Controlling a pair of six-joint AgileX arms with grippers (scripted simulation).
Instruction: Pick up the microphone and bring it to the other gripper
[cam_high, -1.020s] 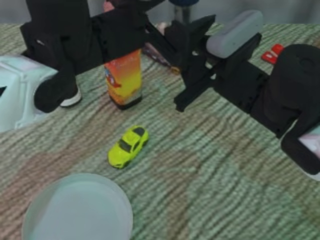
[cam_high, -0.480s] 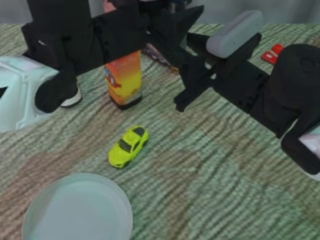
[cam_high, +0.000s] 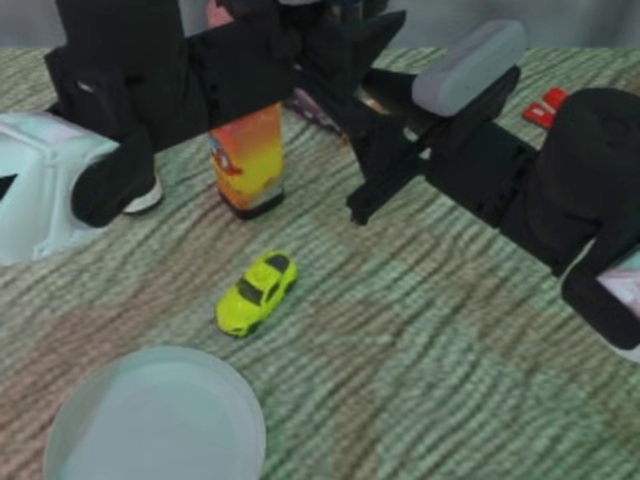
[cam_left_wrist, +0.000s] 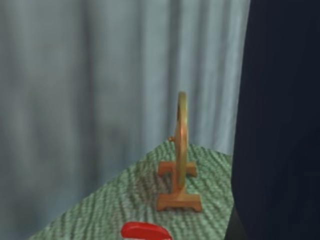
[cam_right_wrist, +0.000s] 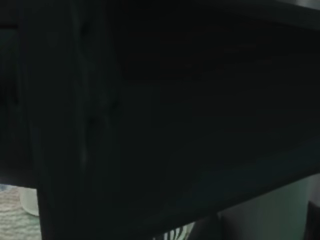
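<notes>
In the left wrist view the microphone's (cam_left_wrist: 280, 120) dark navy head fills one whole side, very close to the camera. From above, only a dark sliver of the microphone (cam_high: 345, 8) shows at the far edge, where my left gripper (cam_high: 350, 45) is shut on it. Its grey handle is hidden. My right gripper (cam_high: 362, 170) stands open just in front of and below the left one, fingers pointing left. A grey rounded pad (cam_high: 470, 65) sits on the right arm. The right wrist view is dark.
An orange-yellow bottle (cam_high: 247, 160) stands under the left arm. A yellow toy car (cam_high: 257, 292) lies mid-table and a white plate (cam_high: 155, 420) sits front left. A red stapler-like thing (cam_high: 545, 105) lies far right. A wooden ring stand (cam_left_wrist: 180, 165) shows in the left wrist view.
My left gripper has carried the microphone left and toward the far edge, so its head and handle have left the top view. The right gripper has hardly moved.
</notes>
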